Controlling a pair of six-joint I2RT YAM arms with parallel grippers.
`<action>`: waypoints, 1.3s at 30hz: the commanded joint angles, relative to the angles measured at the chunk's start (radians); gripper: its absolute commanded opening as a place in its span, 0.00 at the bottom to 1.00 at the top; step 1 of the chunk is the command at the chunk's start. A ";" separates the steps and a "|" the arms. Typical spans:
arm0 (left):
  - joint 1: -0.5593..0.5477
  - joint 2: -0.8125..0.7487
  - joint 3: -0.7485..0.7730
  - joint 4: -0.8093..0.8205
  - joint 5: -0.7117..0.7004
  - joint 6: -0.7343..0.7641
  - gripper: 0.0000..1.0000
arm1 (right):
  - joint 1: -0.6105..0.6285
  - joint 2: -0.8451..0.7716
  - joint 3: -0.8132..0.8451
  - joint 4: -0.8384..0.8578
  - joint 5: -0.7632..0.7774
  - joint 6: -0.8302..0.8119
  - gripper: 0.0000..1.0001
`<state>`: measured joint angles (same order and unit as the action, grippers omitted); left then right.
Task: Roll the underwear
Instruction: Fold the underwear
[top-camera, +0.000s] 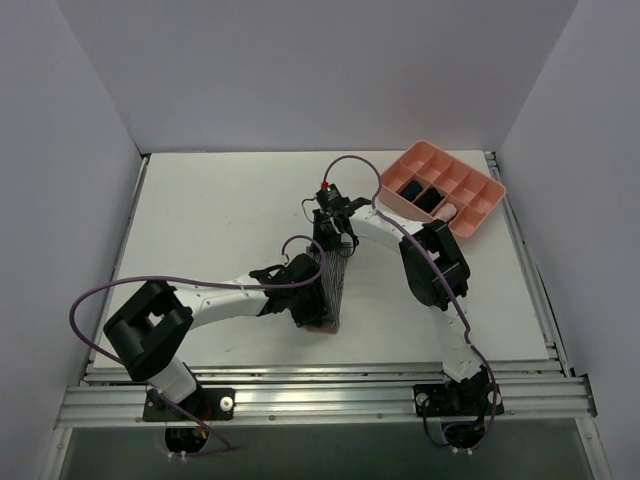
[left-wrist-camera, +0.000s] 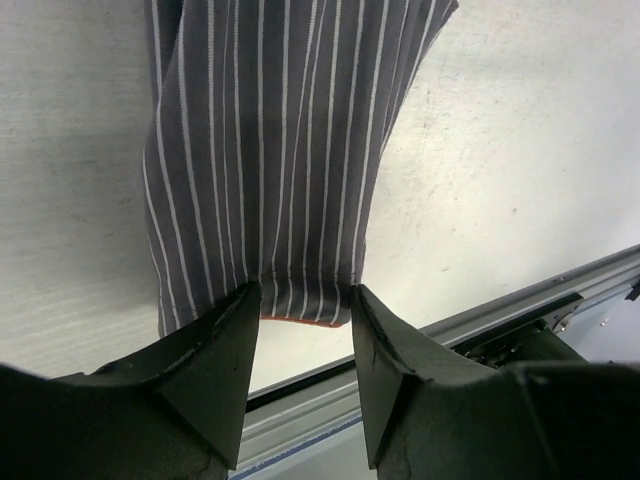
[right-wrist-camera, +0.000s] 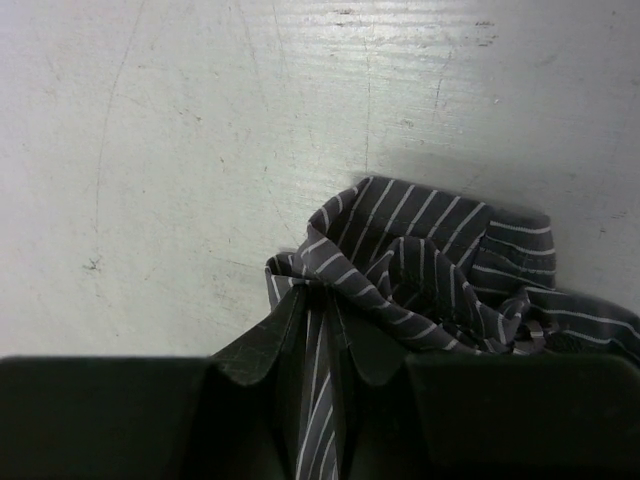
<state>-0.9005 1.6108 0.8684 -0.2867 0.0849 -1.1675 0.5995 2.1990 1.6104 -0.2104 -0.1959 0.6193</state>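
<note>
- The left gripper (left-wrist-camera: 302, 296) was at the near end of the underwear (top-camera: 331, 285). Its two fingers stood apart, one at each side of the cloth's end, where a thin orange edge (left-wrist-camera: 300, 321) peeked out. It was open, and I could not see it pinching anything.
- The underwear lay in the middle of the white table (top-camera: 220, 220). It was pulled out into one long thin strip going away from the arms.
- The right gripper (right-wrist-camera: 318, 300) was at the far end of the strip. Its fingers were nearly together, with a bit of striped cloth squeezed between them. The cloth next to it was bunched up.
- I think the job was only just starting. The cloth looked folded thin and stretched out, but no neat roll showed yet. All the rolling was left to do.
- Off to the right sat a pink tray (top-camera: 468, 164) with small dark bundles (top-camera: 420, 192) inside, well apart from the strip.
- Nothing lay on the strip. The two arms were close together over it, so they might bump while rolling.
</note>
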 joint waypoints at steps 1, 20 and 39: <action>-0.014 0.023 0.024 -0.227 -0.054 0.017 0.52 | 0.005 0.005 -0.017 -0.040 0.016 -0.042 0.11; 0.209 -0.196 0.159 -0.368 0.105 0.226 0.57 | -0.069 -0.206 -0.177 -0.003 -0.128 -0.121 0.16; 0.360 -0.074 0.073 -0.293 0.277 0.347 0.57 | -0.073 -0.484 -0.288 -0.095 -0.188 -0.058 0.54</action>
<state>-0.5552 1.5009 0.9176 -0.6296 0.3046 -0.8558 0.5068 1.8610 1.3266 -0.2264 -0.3645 0.5079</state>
